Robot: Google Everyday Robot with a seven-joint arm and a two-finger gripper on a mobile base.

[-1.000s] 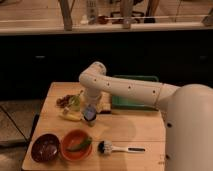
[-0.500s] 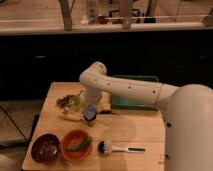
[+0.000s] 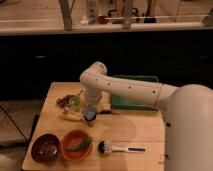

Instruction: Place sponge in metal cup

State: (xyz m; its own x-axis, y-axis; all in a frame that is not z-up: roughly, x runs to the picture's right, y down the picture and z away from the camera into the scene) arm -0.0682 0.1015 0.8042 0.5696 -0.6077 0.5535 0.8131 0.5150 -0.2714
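Note:
The metal cup (image 3: pixel 89 114), small, shiny and silvery-blue, stands upright on the wooden table (image 3: pixel 125 132) left of centre. My gripper (image 3: pixel 90 103) hangs at the end of the white arm (image 3: pixel 125 87), straight above the cup and very close to its rim. A pale yellow flat piece (image 3: pixel 70 116) that may be the sponge lies just left of the cup. A pale block (image 3: pixel 105 107) lies just right of the gripper. I cannot tell whether the gripper holds anything.
A green tray (image 3: pixel 137 96) sits at the back right, partly behind the arm. A dark brown bowl (image 3: pixel 45 147) and an orange bowl (image 3: pixel 75 145) with a green item stand front left. A dish brush (image 3: pixel 117 148) lies front centre. Dark and green food items (image 3: pixel 67 101) lie back left.

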